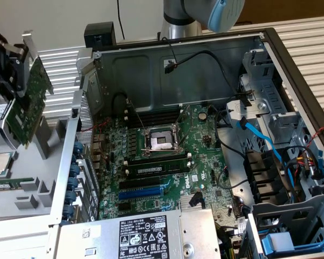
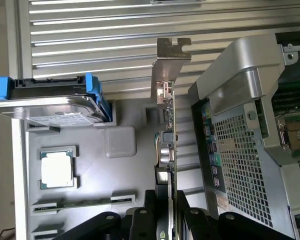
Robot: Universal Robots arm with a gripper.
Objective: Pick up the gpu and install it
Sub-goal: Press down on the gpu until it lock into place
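The gpu (image 1: 28,102) is a thin green card with a silver end bracket (image 1: 30,45). It hangs tilted in the air above the grey parts tray (image 1: 21,199), at the exterior view's left, outside the open computer case. My gripper (image 1: 8,81) is shut on it. In the wrist view the gpu (image 2: 171,140) shows edge-on, with its bracket (image 2: 169,56) at the far end. My black gripper (image 2: 172,216) clamps the card between its fingers (image 2: 155,217). The perforated rear wall of the case (image 2: 240,150) stands close beside the card.
The open case holds the large green motherboard (image 1: 205,162) with blue slots (image 1: 143,191), memory sticks (image 1: 156,168), cables and drive cages (image 1: 291,216). A power supply (image 1: 146,234) lies at the front. The tray carries a CPU (image 2: 56,169), a memory stick (image 2: 75,202) and a blue-framed hard drive (image 2: 55,107).
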